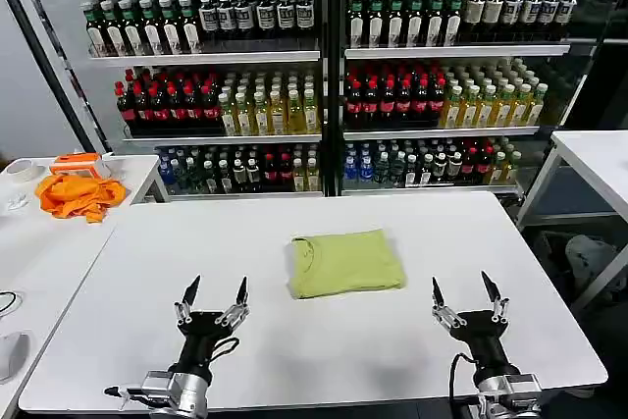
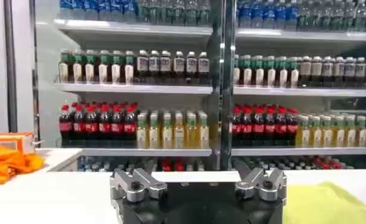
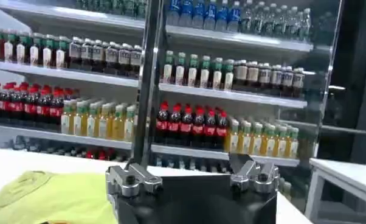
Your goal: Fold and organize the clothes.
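Folding is judged done: green shirt [image 1: 346, 262] is laid square on table [image 1: 147, 272]; left gripper [image 1: 213, 291] and right gripper [image 1: 466, 291] are held apart-fingered, empty.

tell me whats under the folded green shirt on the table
The folded yellow-green cotton shirt lies flat on the white rectangular table, whose bare top shows all around it. Whatever sits directly beneath the cloth or between its folded layers is covered and cannot be seen.

Bare white table [image 1: 147, 272] all around the folded shirt [image 1: 345, 262] (central).
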{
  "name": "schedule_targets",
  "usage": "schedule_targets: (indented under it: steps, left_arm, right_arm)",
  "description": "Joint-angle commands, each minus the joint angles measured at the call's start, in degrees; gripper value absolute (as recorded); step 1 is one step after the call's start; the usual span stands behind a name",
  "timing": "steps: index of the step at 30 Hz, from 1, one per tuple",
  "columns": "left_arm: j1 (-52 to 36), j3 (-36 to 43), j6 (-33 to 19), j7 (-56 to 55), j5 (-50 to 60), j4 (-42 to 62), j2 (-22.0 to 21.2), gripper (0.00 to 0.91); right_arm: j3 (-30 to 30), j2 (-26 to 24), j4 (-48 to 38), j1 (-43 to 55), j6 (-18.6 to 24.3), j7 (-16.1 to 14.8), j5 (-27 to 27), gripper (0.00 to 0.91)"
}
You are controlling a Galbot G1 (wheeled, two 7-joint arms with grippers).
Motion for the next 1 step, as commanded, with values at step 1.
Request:
schedule_targets:
  steps: [1]
  left_arm:
    - [0.2, -0.1, 0.2, 0.1, 0.2, -0.3, 0.0, 0.907]
  right_arm:
    - [0.2, 0.6, 1.8, -0.2, -5.7, 1.1, 5.7, 0.907]
